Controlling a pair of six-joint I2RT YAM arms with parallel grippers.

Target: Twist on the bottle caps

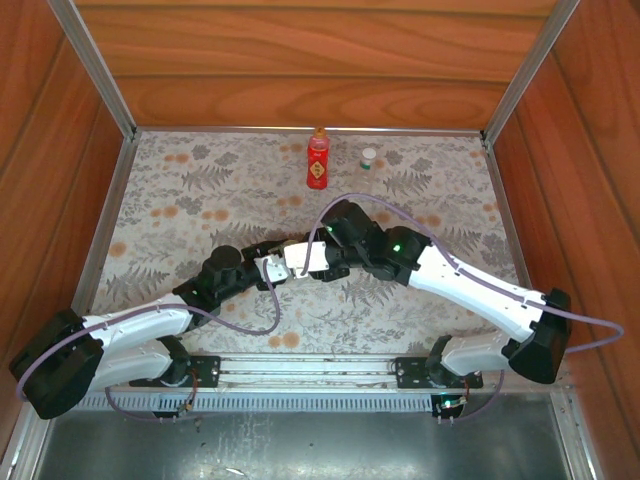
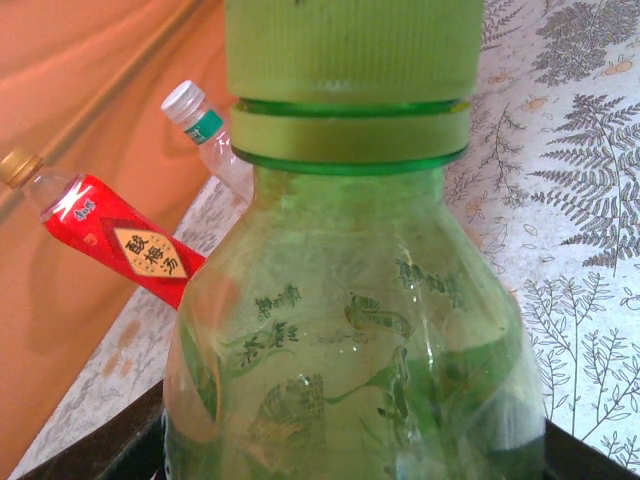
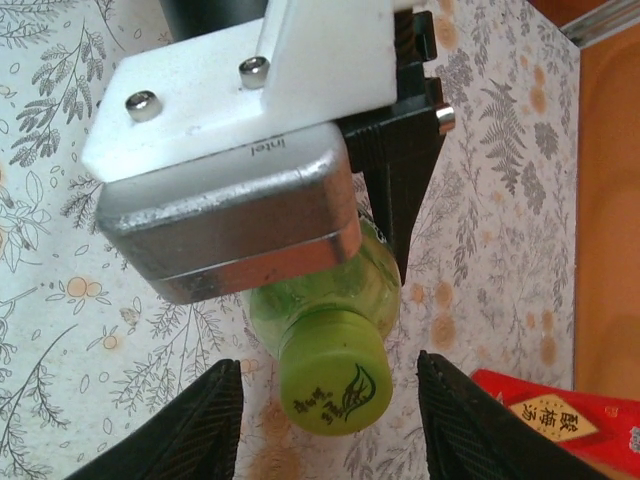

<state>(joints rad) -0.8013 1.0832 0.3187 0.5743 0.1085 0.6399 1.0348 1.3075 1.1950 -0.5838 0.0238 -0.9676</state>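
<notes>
The green bottle (image 2: 350, 340) looms large in the left wrist view, its green cap (image 2: 350, 50) seated on the neck. My left gripper (image 1: 268, 268) is shut on this bottle's body, holding it tilted above the cloth. My right gripper (image 3: 330, 425) is open around the green cap (image 3: 333, 385), with a gap between the cap and each finger (image 3: 190, 430). At the back stands the red bottle (image 1: 318, 165) with an orange cap (image 2: 18, 167) on it. Beside it is the small clear bottle (image 1: 369, 160), wearing a white cap (image 2: 183, 100).
A floral cloth (image 1: 180, 210) covers the table. Wooden walls (image 1: 300, 60) and metal rails (image 1: 100, 60) close in the back and sides. Both arms meet at the cloth's middle, and a purple cable (image 1: 400, 215) loops over the right arm.
</notes>
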